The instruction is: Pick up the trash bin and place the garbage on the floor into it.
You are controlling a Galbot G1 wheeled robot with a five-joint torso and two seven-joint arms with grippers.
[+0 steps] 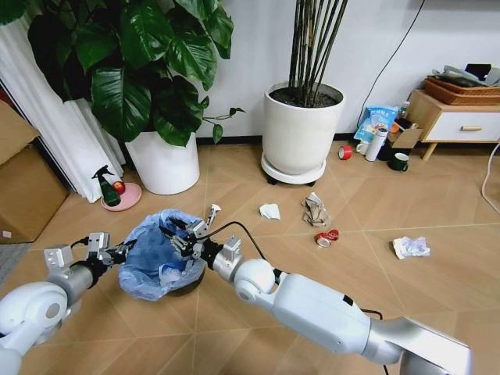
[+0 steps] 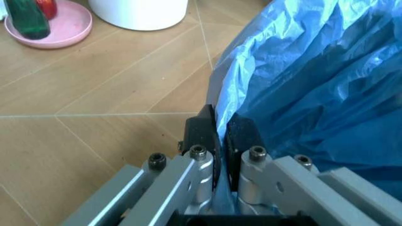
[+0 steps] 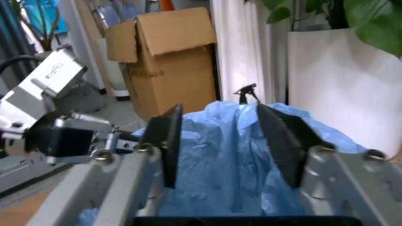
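The floor (image 1: 258,258), tan tiles in a herringbone pattern, carries everything here. On it, close before the robot, stands the trash bin (image 1: 160,258), black and lined with a crinkly light-blue bag.

The left gripper (image 1: 117,251) is at the bin's left rim. In the left wrist view its two black pads (image 2: 202,133) are pressed almost together, with a fold of the blue bag caught between them. So I judge that it is clamped on the rim of the bin.

The right gripper (image 1: 181,234) hangs over the right side of the bin's mouth, with its jaws standing partly open and nothing between them. In the right wrist view the blue bag lies directly under and in front of its fingers (image 3: 284,141).

The garbage lies on the far side of the right gripper, away from the bin and toward the robot's right. A small white scrap is the nearest piece. Then follow a white tissue, the crumpled brown paper (image 1: 315,209), the crushed red can (image 1: 326,237), and, farthest, another white tissue (image 1: 411,247).

Because every piece lies to the right and forward, the free right arm is clearly the nearer one. I think each piece must be carried back leftward to reach the bin.
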